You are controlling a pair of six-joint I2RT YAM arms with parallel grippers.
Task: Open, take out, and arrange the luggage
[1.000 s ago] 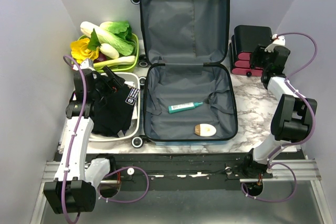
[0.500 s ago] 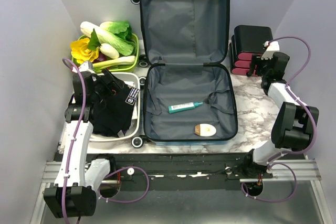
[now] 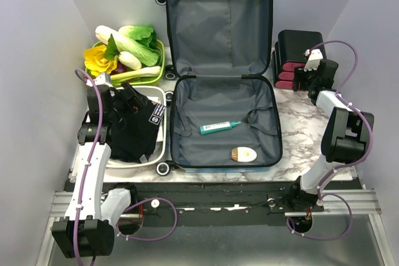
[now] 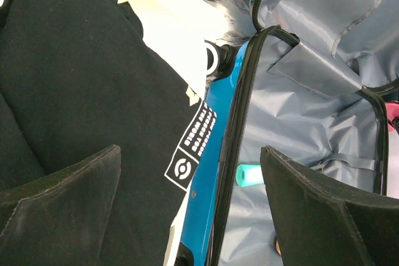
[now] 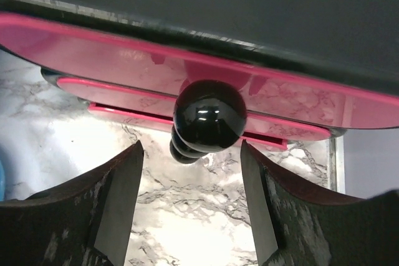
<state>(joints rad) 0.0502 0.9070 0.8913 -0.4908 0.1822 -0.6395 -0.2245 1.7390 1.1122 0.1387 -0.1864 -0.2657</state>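
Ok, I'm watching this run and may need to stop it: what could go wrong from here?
1. The right pincer straddles a drawer knob with jaws open; the knob is round and glossy, so a grip may slip off.
2. Pulling that drawer might drag the whole box rather than open it.
3. The left pincer hangs open over the garment right beside the case; lowering could clip its rim.

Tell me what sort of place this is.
Probably a robot lab test cell, not a home: plain white enclosure walls box in a marble-patterned tabletop, staged with an open blue hard-shell suitcase and toy vegetables.
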